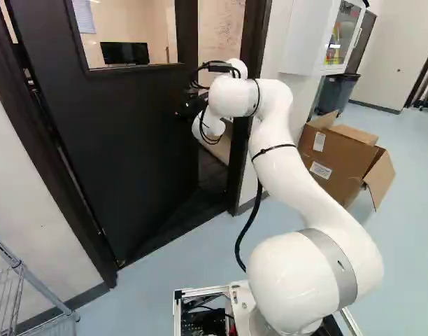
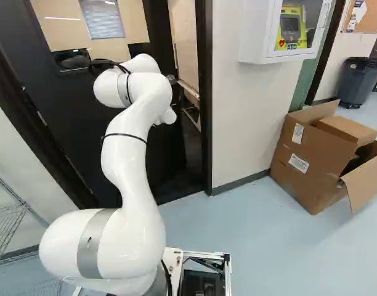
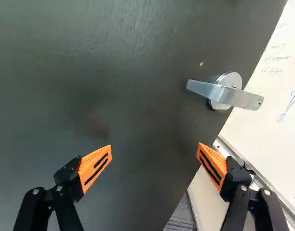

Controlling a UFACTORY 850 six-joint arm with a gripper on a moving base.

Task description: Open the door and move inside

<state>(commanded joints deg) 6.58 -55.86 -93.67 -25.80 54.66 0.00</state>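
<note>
In the left base view the gripper [image 1: 189, 106] is small and dark against the black door [image 1: 116, 147], partly hidden by the wrist. The door stands ajar, swung away from me, with an opening between its free edge and the right door frame [image 1: 250, 49]. In the wrist view the gripper [image 3: 154, 158] is open, its orange-padded fingers wide apart with nothing between them. The silver lever handle [image 3: 226, 91] lies ahead of the fingers and off to one side, close to the door's edge, untouched.
Through the opening a whiteboard [image 3: 277, 91] shows. Right of the doorway stand an open cardboard box [image 2: 321, 157], a white wall cabinet [image 2: 256, 31] and a grey bin [image 2: 360, 81]. A wire rack [image 1: 33, 280] stands at the left, by the wall.
</note>
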